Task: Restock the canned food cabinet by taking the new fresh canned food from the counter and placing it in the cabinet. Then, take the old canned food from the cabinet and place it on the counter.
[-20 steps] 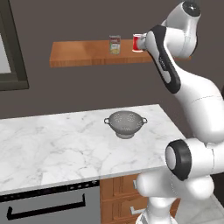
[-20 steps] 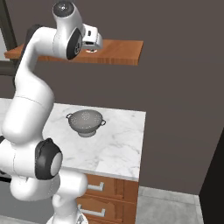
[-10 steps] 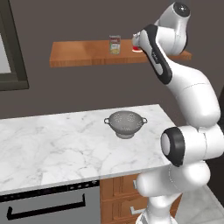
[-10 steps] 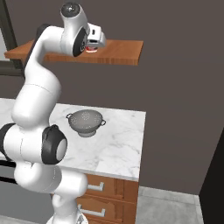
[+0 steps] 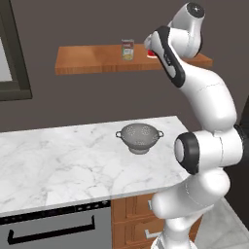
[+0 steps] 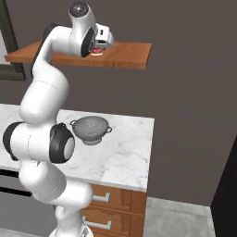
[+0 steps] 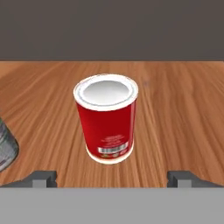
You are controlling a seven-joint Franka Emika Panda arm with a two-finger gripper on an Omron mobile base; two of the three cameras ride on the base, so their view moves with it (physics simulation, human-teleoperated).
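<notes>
The old canned food (image 7: pixel 107 122), a bright red can with a silvery top, stands upright on the reddish-brown cabinet shelf (image 7: pixel 183 109). My gripper (image 7: pixel 113 178) is open, level with the can and just short of it, one fingertip (image 7: pixel 41 177) to each side of its base. The new fresh canned food (image 5: pixel 128 49) stands upright on the same cabinet (image 5: pixel 87 58), a short way left of the red can (image 5: pixel 151 53), and shows at the left edge of the hand view (image 7: pixel 6 148). From the right, my hand covers most of the red can (image 6: pixel 96 51).
A grey metal colander (image 5: pixel 138 137) sits on the white marble counter (image 5: pixel 58 160) below the shelf. Wooden drawers (image 5: pixel 131 214) and an oven front (image 5: pixel 53 228) lie under the counter. A dark window frame (image 5: pixel 12 48) is at the far left.
My arm has swung upward and my hand has closed in on the red can, now hiding most of it in the left base view. Both cans stay put.
</notes>
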